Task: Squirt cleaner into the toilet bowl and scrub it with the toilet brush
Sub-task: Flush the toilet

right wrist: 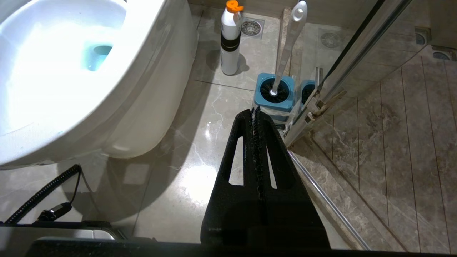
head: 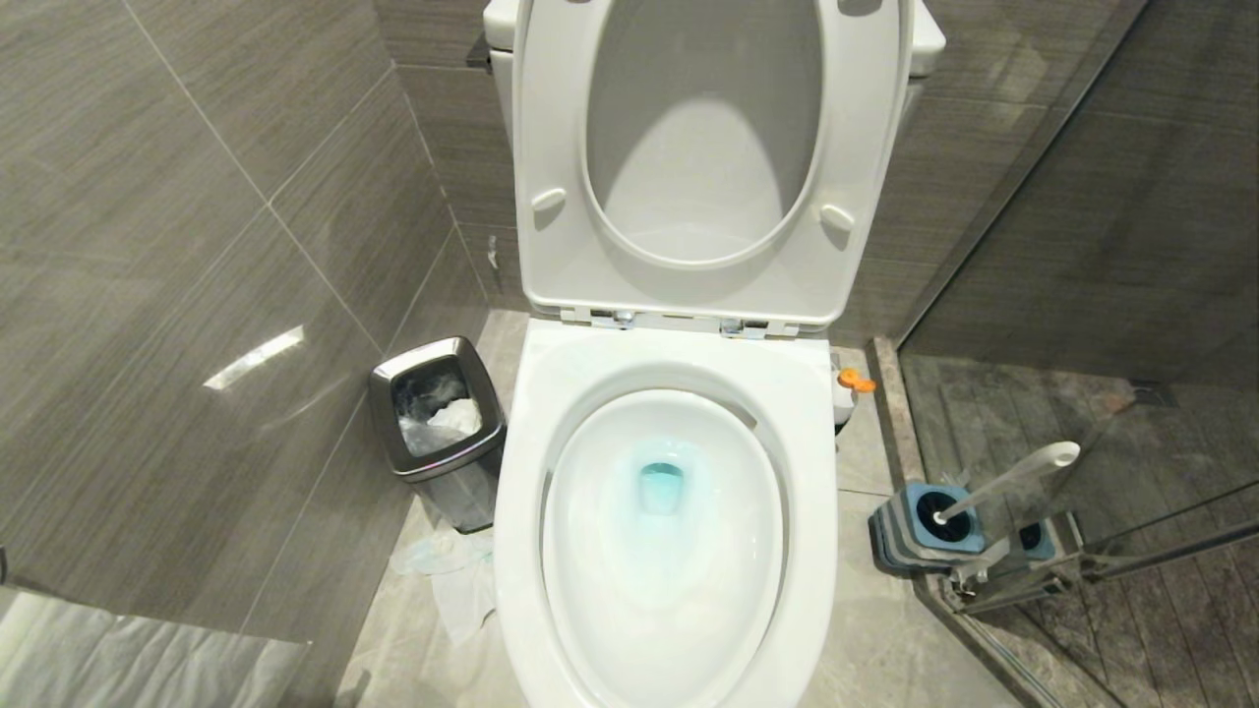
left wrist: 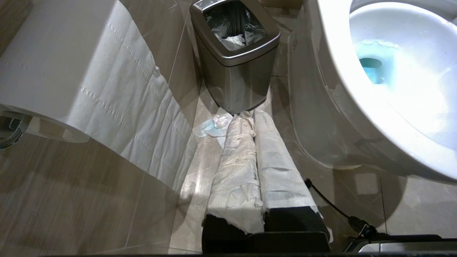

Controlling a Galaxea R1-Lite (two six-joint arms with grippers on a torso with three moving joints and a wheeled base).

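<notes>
1. Nearest in each wrist view is its own gripper. The left gripper (left wrist: 254, 117), its fingers wrapped in white paper, is pressed together and holds nothing, low beside the bowl. The right gripper (right wrist: 255, 111) is likewise pressed together and empty, pointing at the floor on the bowl's other side. Neither shows in the head view, so both arms look parked.
2. The bowl (head: 665, 678) fills the lower centre of the head view, seat and lid (head: 698, 118) propped up at top centre, leaving the basin open for squirting and scrubbing. Teal liquid (head: 661, 487) sits in the drain, so cleaner may already be in.
3. At centre right of the head view the brush (head: 1003, 480) stands in its holder (head: 920, 526) against the glass door (head: 1131, 197), handle leaning up and right, which looks easy to grasp.
4. Further back, the cleaner (right wrist: 230, 39) stands upright on the floor beside the bowl's base; the head view shows only its orange cap just off the rim.
5. At centre left of the head view a bin (head: 438, 423) sits by the wall, crumpled paper (head: 448, 575) on the floor before it.
6. A paper roll (left wrist: 60, 64) hangs at upper left of the left wrist view.
</notes>
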